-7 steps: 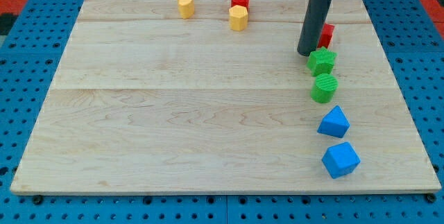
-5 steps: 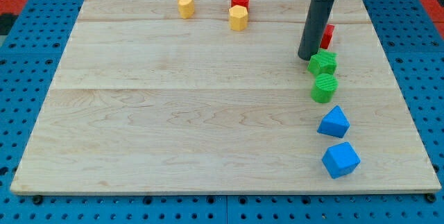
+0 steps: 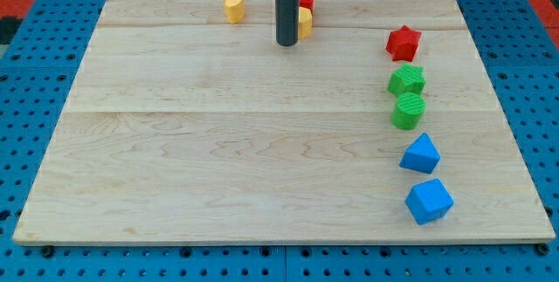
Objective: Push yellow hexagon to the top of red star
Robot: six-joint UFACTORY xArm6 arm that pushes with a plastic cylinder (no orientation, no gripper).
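Observation:
The yellow hexagon [image 3: 304, 22] sits near the view's top centre, partly hidden behind my rod. A red cylinder [image 3: 306, 0] stands just above it, touching or nearly so. The red star [image 3: 403, 44] lies at the view's upper right, in full view. My tip [image 3: 286, 44] rests on the board just left of and slightly below the yellow hexagon, far to the left of the red star.
A yellow heart-like block [image 3: 232, 7] sits at the top, left of my rod. Below the red star run a green star [image 3: 406, 79], a green cylinder [image 3: 408, 111], a blue triangular block [image 3: 420, 154] and a blue cube-like block [image 3: 429, 201].
My tip has swept left from beside the red star to beside the yellow hexagon. The red star is now uncovered. No block has visibly moved.

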